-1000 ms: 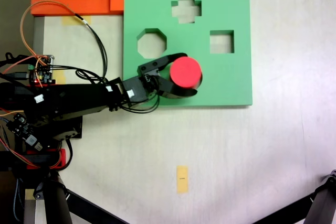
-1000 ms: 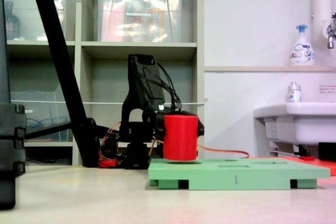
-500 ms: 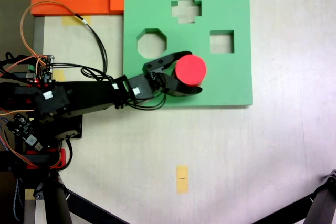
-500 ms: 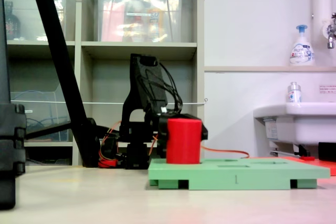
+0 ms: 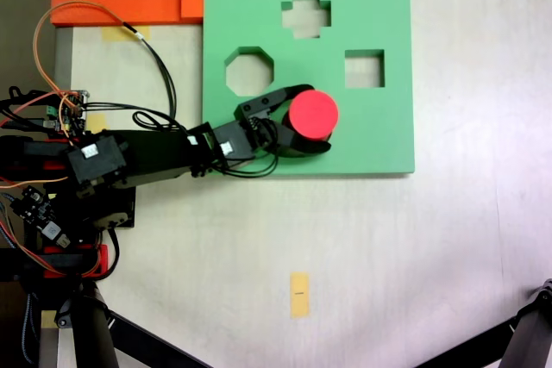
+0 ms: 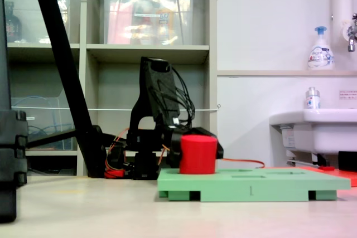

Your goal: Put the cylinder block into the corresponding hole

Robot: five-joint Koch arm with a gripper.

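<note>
We see the pale tabletop (image 5: pixel 448 239) carrying the square green foam board (image 5: pixel 379 140), and the arm (image 5: pixel 147 157) lies low and nearly flat across the top-down fixed view from its base at the left, its wrist reaching over the board's lower left edge; from the side fixed view the arm (image 6: pixel 159 90) folds forward and down to board height. The tool (image 5: pixel 309 119) is clenched on the cylinder block (image 5: pixel 312 115), one dark jaw curving over the block's upper side and the other under its lower side in the top-down fixed view. We judge the step in hand to be the insertion itself: from the side the cylinder block (image 6: pixel 197 154) stands upright with its base at or below the board's top face, and it appears part-way sunk into the corresponding hole, though the block itself hides the cutout, so we cannot be sure of the seating. The octagonal cutout (image 5: pixel 249 71), the square cutout (image 5: pixel 364 69) and the cross cutout (image 5: pixel 305 14) stand vacant. The next move, we think, calls for loosening the jaws and lifting clear without tipping the block.
</note>
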